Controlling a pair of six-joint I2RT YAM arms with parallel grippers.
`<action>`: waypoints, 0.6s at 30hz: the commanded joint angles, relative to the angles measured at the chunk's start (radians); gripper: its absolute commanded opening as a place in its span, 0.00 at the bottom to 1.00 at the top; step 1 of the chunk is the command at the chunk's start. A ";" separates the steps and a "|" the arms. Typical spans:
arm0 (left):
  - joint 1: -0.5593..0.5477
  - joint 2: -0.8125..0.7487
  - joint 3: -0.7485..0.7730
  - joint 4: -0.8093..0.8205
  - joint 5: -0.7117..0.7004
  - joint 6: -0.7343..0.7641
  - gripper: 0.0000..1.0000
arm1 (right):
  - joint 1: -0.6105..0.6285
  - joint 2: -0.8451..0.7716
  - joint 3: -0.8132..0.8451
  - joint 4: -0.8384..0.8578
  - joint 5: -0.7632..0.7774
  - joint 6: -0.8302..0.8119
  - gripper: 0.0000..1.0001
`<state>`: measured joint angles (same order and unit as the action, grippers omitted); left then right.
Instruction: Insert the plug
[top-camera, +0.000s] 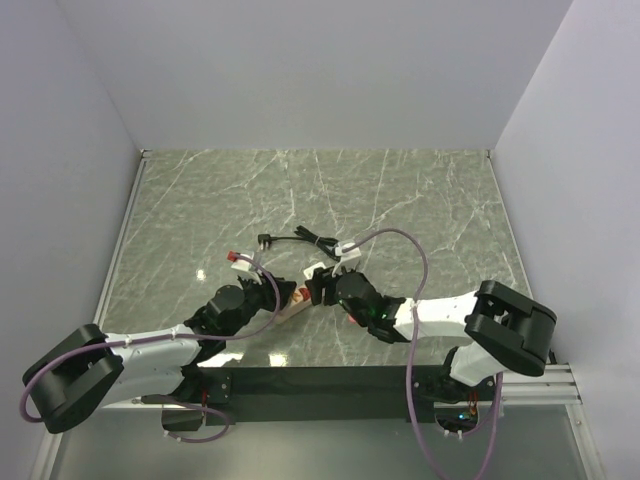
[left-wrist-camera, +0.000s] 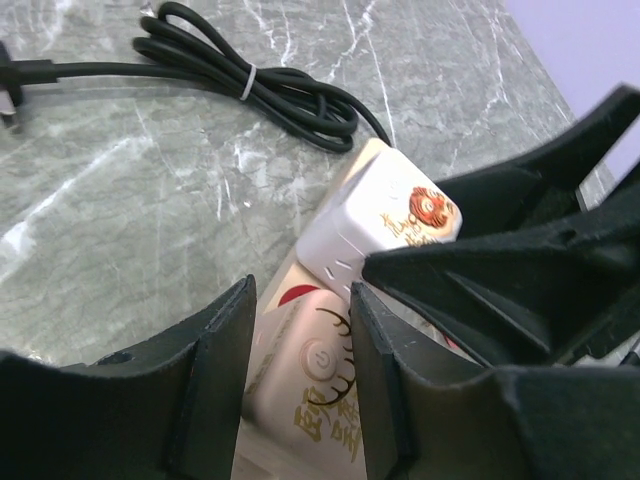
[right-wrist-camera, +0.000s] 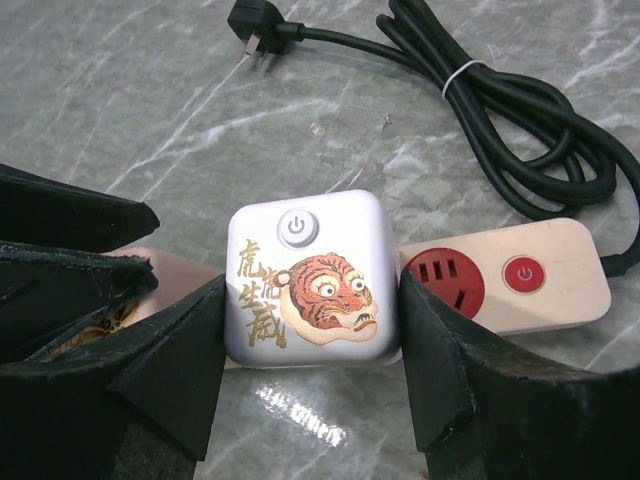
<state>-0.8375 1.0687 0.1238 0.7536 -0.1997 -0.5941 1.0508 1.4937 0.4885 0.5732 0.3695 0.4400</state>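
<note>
White arms (top-camera: 440, 312), black joints (top-camera: 512, 325), purple cables (top-camera: 424, 268), black end effector fingers (left-wrist-camera: 210, 385).

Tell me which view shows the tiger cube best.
Right wrist: the tiger cube sits face-on, gripped by the right tool on the power strip. Left wrist catches one tilted side; top external shows barely a speck.

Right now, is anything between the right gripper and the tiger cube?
Nothing visible. The right gripper closes directly on both sides of the tiger cube, which sits on the pink power strip. The coiled black cable lies beyond them.
</note>
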 joint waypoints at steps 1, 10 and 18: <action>-0.009 0.023 0.010 -0.065 0.066 -0.006 0.46 | 0.167 0.161 -0.117 -0.377 -0.371 0.327 0.00; -0.003 0.086 0.028 -0.046 0.098 -0.006 0.43 | 0.248 0.255 -0.157 -0.270 -0.382 0.433 0.00; -0.002 0.099 0.027 -0.034 0.111 -0.010 0.43 | 0.348 0.327 -0.179 -0.197 -0.406 0.546 0.00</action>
<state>-0.8124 1.1370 0.1417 0.7990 -0.2207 -0.5835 1.1946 1.6215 0.4171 0.8383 0.6506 0.6189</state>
